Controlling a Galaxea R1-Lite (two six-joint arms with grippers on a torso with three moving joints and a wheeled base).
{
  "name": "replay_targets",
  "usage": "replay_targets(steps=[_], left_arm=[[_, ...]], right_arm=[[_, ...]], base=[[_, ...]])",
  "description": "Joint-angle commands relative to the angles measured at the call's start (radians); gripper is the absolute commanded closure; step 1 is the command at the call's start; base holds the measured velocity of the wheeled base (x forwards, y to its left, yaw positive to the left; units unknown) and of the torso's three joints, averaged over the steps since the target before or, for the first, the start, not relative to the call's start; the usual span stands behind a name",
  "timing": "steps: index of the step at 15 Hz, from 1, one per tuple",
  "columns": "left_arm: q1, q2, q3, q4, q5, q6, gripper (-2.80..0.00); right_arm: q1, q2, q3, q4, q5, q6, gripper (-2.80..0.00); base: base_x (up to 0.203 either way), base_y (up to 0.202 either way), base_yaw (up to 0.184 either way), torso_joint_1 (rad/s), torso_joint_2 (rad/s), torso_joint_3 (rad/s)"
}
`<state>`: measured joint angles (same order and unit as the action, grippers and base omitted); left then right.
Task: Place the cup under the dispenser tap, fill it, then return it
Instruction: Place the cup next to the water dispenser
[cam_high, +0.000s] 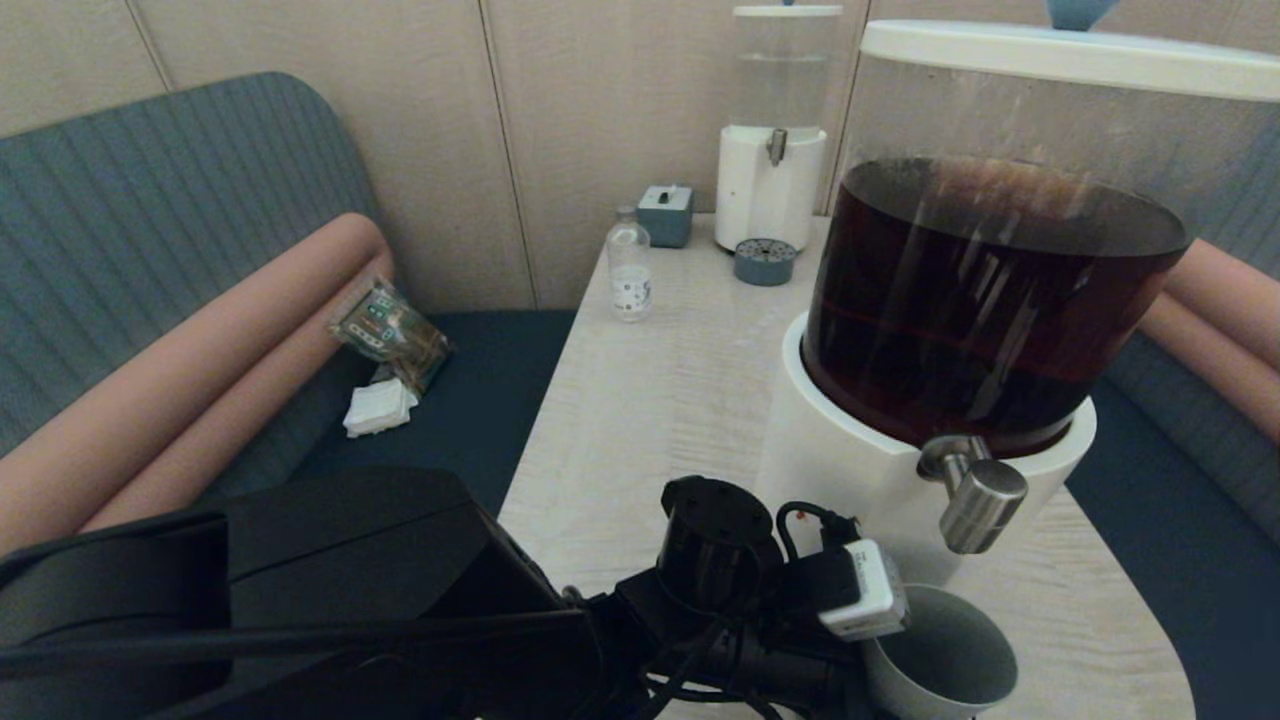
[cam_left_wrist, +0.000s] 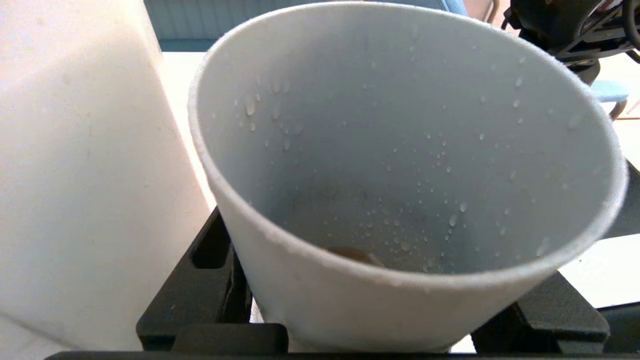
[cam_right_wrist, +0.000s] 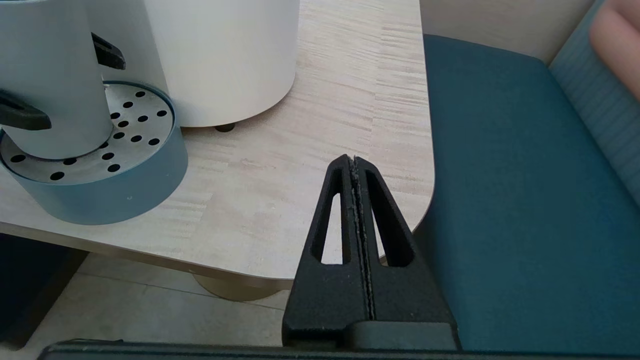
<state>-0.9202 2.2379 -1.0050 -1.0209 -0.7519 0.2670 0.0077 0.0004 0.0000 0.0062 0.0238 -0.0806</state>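
The grey cup (cam_high: 945, 655) stands on a round perforated drip tray (cam_right_wrist: 100, 185), just below and in front of the brushed-steel dispenser tap (cam_high: 975, 495). My left gripper (cam_left_wrist: 380, 310) is shut on the cup, one black finger on each side of its body (cam_right_wrist: 107, 52). Inside, the cup (cam_left_wrist: 400, 150) holds droplets and a small brown puddle at the bottom. The large dispenser (cam_high: 990, 290) holds dark brown liquid above its white base (cam_right_wrist: 225, 55). My right gripper (cam_right_wrist: 354, 165) is shut on nothing and hovers over the table's front right corner.
At the table's far end are a smaller clear-liquid dispenser (cam_high: 772, 130), its drip tray (cam_high: 765, 262), a small clear bottle (cam_high: 629, 268) and a grey box (cam_high: 665, 213). Blue bench seats (cam_right_wrist: 525, 200) flank the table. A packet (cam_high: 390, 330) lies on the left bench.
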Motion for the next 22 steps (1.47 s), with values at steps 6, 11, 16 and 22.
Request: replay_targets(steps=[6, 11, 16, 22], left_arm=[[0.001, -0.058, 0.046, -0.007, 0.002, -0.002, 0.00], [0.019, -0.212, 0.207, -0.016, 0.041, -0.014, 0.00], [0.124, -0.370, 0.345, -0.054, 0.156, -0.094, 0.00], [0.406, -0.413, 0.359, -0.090, 0.177, -0.120, 0.00]], right_arm=[[0.000, -0.008, 0.009, 0.000, 0.001, -0.001, 0.00], [0.000, -0.008, 0.009, 0.000, 0.001, -0.001, 0.00], [0.000, -0.008, 0.009, 0.000, 0.001, -0.001, 0.00], [0.000, -0.008, 0.009, 0.000, 0.001, -0.001, 0.00]], base=[[0.000, 0.000, 0.000, 0.000, 0.00, 0.000], [0.000, 0.000, 0.000, 0.000, 0.00, 0.000], [0.000, 0.000, 0.000, 0.000, 0.00, 0.000], [0.000, 0.000, 0.000, 0.000, 0.00, 0.000]])
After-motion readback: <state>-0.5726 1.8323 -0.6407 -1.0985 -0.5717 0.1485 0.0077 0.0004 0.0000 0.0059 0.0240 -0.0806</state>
